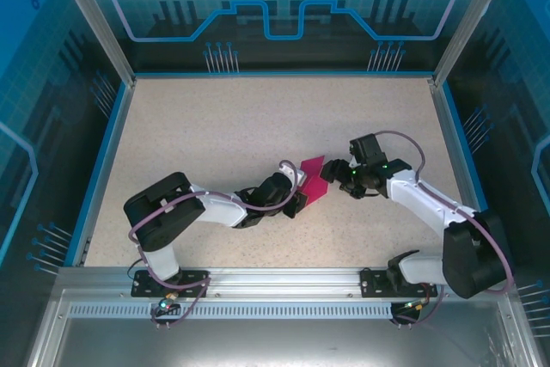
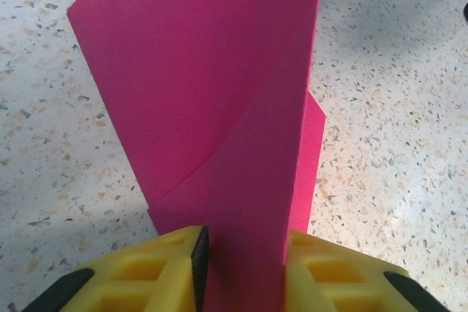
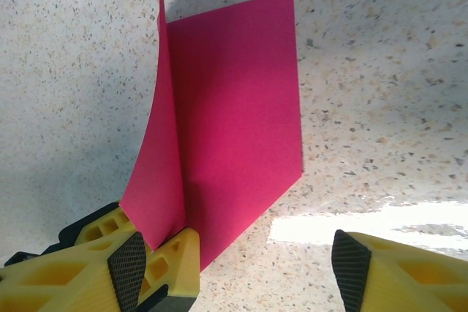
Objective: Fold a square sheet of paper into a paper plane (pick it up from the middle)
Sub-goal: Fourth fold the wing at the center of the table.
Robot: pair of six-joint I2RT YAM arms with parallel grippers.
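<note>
The square sheet of paper [image 1: 314,180] is magenta-pink and lies mid-table between both arms, partly folded with one flap standing up. In the left wrist view the paper [image 2: 197,71] runs between my left gripper's [image 2: 241,268] yellow fingers, which are parted; a diagonal fold edge crosses it. From the top, the left gripper [image 1: 298,202] sits at the sheet's near-left edge and the right gripper [image 1: 337,174] at its right edge. In the right wrist view the paper [image 3: 234,107] has its raised flap's corner resting against the left finger [image 3: 128,268]. The right gripper [image 3: 238,268] is wide open.
The speckled beige table [image 1: 258,118] is bordered by blue-trimmed transparent walls on three sides. A metal rail [image 1: 275,285] carrying the arm bases runs along the near edge. A bright light patch [image 3: 365,224] lies on the table by the paper's corner.
</note>
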